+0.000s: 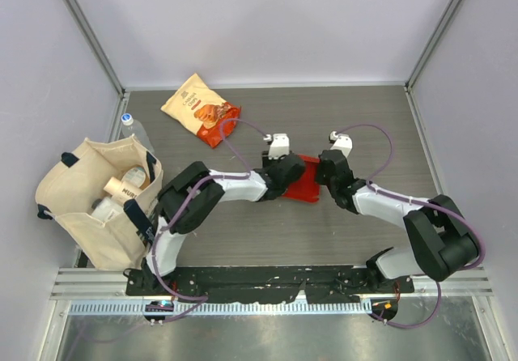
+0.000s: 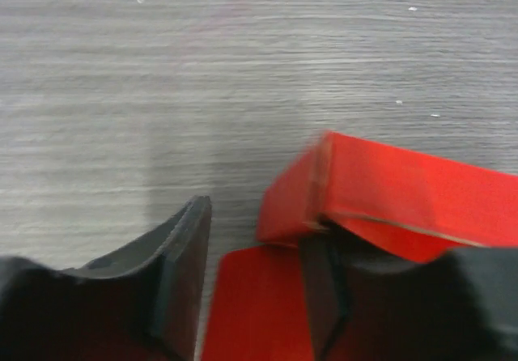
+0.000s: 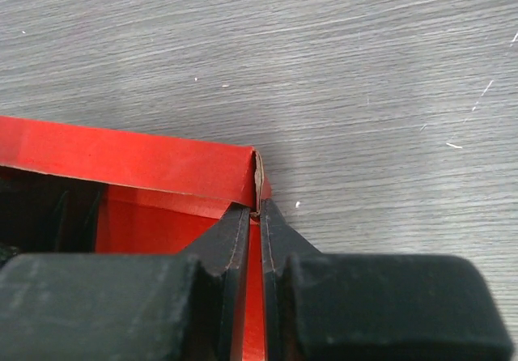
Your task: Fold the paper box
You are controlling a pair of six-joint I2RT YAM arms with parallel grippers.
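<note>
The red paper box lies at the table's middle between my two grippers. My right gripper is shut on the box's side wall, pinching the thin cardboard edge at a corner; the far wall stands up. My left gripper is open: its left finger stands clear over bare table and its right finger sits inside the box behind a raised wall, with a flat red flap between the jaws. In the top view the left gripper covers the box's left edge.
An orange-and-cream snack bag lies at the back left. A cream tote bag with bottles stands at the left, a clear bottle behind it. White walls and metal posts bound the table.
</note>
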